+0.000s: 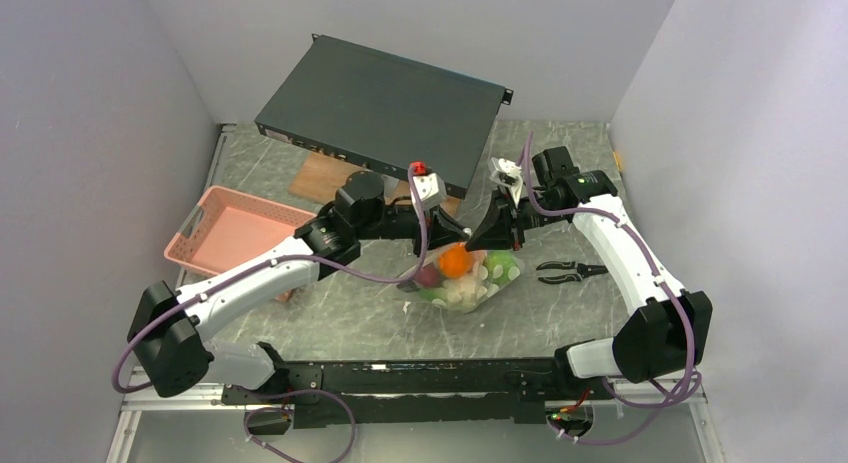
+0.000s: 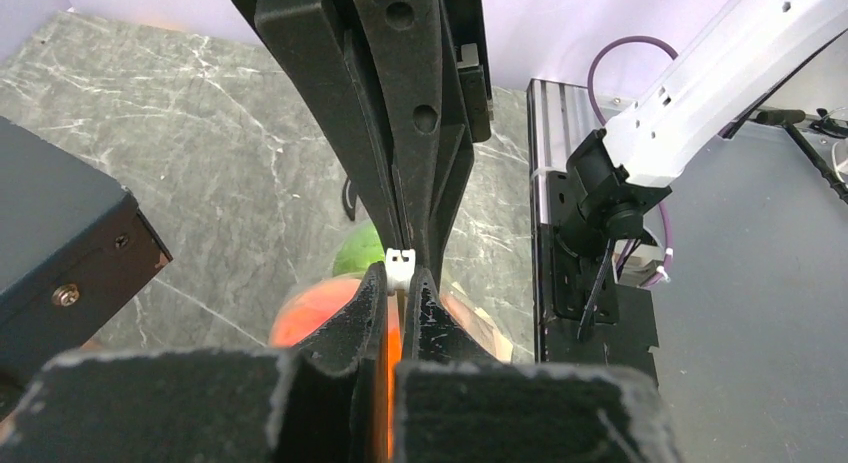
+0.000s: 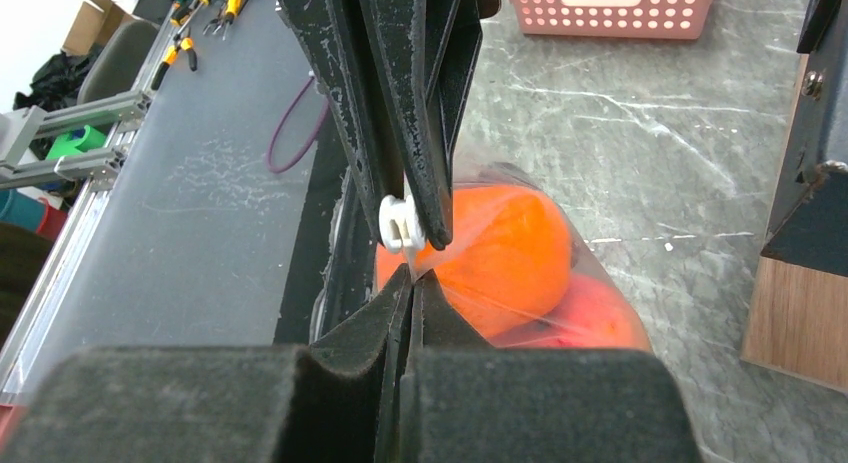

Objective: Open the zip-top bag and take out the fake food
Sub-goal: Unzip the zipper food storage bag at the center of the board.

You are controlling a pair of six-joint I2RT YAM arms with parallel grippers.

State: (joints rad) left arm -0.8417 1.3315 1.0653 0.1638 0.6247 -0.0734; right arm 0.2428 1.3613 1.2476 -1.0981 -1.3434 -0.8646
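Left gripper (image 1: 460, 240) and right gripper (image 1: 481, 241) are clamping the clear crinkly zip-top bag (image 1: 478, 291). Orange plastic ball (image 1: 455, 260) is bulging beneath both jaws.

Both arms reach in toward the middle, and the left gripper (image 1: 457, 241) and the right gripper (image 1: 481, 242) meet tip to tip (both squeezed tight)

Over on the left, a pink mesh basket (image 1: 240, 238) sits open side up on the grey marbled surface (image 1: 340, 313), close to the left wall. At the back, a long, flat dark metal case (image 1: 385, 108) lies at an angle, and a brown wooden board (image 1: 325, 173) pokes out from under its near edge. On the right, black pliers (image 1: 570, 272) lie flat on the surface, well apart from the basket.
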